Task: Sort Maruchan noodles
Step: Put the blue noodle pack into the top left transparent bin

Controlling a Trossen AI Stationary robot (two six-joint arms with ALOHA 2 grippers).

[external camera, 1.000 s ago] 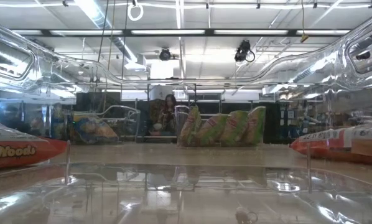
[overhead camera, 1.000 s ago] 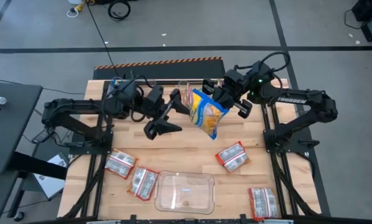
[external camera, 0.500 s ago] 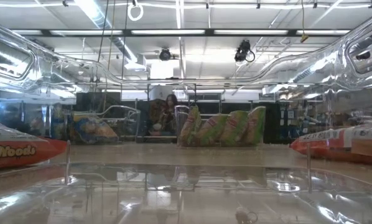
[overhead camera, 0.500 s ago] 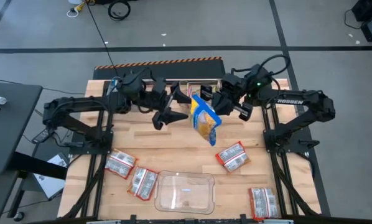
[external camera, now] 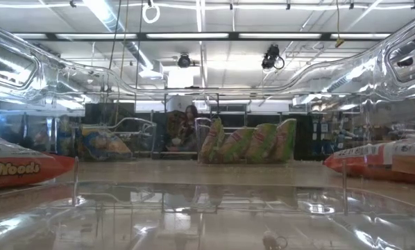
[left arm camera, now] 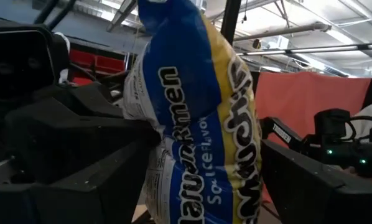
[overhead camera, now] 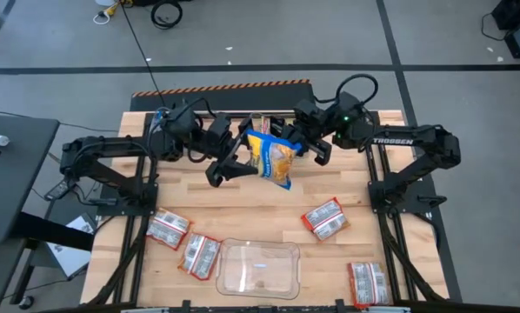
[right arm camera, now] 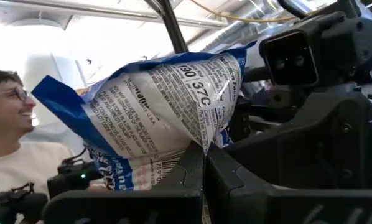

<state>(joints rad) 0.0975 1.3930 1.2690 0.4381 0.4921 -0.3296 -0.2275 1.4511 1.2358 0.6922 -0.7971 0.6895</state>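
A blue-yellow Maruchan noodle packet (overhead camera: 271, 158) hangs in the air over the table's far middle. My right gripper (overhead camera: 302, 143) is shut on it from the right. My left gripper (overhead camera: 241, 162) is open at the packet's left end. In its wrist view the packet (left arm camera: 198, 124) stands between its two dark fingers. Three red-orange packets (overhead camera: 169, 229), (overhead camera: 201, 255), (overhead camera: 325, 217) lie flat on the table's near half. Another one (overhead camera: 369, 283) lies flat at the near right. My right gripper pinches an edge of the packet (right arm camera: 203, 148) between its two shut fingers (right arm camera: 186, 171), where the wrapper narrows to a crease. It comes from the table's right, roughly level. The packet is lifted clear and sticks out tilted beyond the fingers. My left gripper: I cannot tell whether its fingers touch the packet.
A clear plastic bin (overhead camera: 258, 268) stands at the near middle. Another clear bin (overhead camera: 258, 126) stands at the far edge behind the grippers. Across the table in the low view lie a blue packet (external camera: 100, 146) and green-pink ones (external camera: 249, 142). A person shows beyond the table (right arm camera: 5, 124).
My right gripper has carried the blue-yellow packet toward the table's left and rolled. The packet, which hung down below it, now lies more level, with its free end between my left gripper's open fingers.
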